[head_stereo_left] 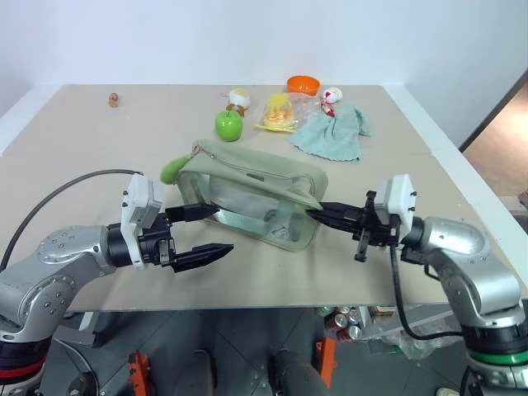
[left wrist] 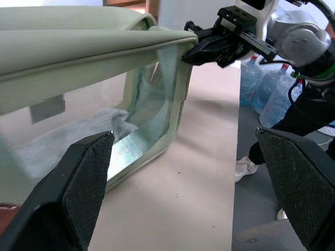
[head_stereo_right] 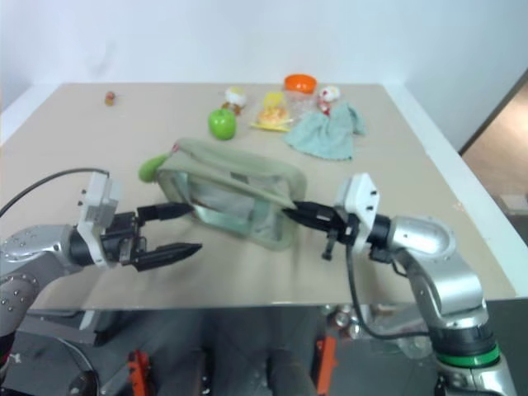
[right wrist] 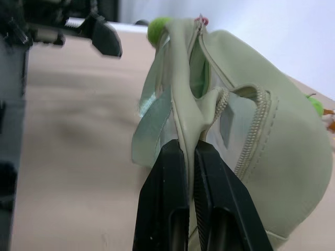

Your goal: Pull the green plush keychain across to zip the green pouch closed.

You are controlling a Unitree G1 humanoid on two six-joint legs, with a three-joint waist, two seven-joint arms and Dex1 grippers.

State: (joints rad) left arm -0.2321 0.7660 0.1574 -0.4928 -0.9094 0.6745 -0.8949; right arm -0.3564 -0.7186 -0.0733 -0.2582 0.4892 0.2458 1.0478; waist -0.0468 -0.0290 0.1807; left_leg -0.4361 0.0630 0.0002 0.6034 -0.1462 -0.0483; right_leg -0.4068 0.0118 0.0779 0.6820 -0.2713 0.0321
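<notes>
In the head views, nearest you are the two arms at the front edge of the table (head_stereo_left: 74, 157). Your left gripper (head_stereo_left: 202, 233) hovers with its fingers spread wide and empty, one fingertip at the near-left corner of the green pouch (head_stereo_left: 247, 194), the other lower, over bare table. Your right gripper (head_stereo_left: 326, 214) has its fingers closed on the pouch's right end. The green plush keychain (head_stereo_left: 172, 168) sits at the pouch's far-left corner, beyond the left fingers and not between them. If you close now, you likely catch the clear wall or nothing, not the plush. A shiny green apple (head_stereo_left: 228, 124) sits further back, well apart from the pouch; don't mistake it for the target.

In the left wrist view, the wide fingers (left wrist: 84, 178) frame the pouch's clear side and its pale top edge. The right gripper (left wrist: 212, 47) pinches the far corner. The plush is not in the gap, so you need to move towards it before closing.

In the right wrist view, the closed fingers (right wrist: 167, 198) nip a thin fold of fabric (right wrist: 184, 123) at the end of the pouch, close beside the zipper (right wrist: 259, 128). That hold looks shallow. A hard pull on the keychain (right wrist: 157, 27) could slip the fabric free, and the pouch would slide along the table instead of zipping. The mouth also gapes and sags here, so the slider may jam if you pull off-line.
</notes>
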